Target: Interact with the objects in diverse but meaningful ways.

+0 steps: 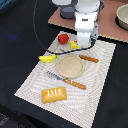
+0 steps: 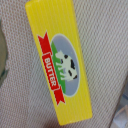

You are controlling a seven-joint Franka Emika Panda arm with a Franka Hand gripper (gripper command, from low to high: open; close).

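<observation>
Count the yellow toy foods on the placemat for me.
2: the banana near the mat's exterior-view left edge, and the butter block under the arm, mostly hidden in the exterior view.

Even, soft light; both views slightly blurred.

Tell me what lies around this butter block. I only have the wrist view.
Observer: The butter block lies on a striped placemat. A red tomato sits close beside it, toward the exterior view's left.
Operator: List what else is on the mat.
Observer: A banana, a round wooden plate and a bread loaf. The loaf is at the mat's near end.
Operator: Report the gripper.
Observer: The gripper hangs right over the block. I cannot tell whether it is open or shut.
</observation>
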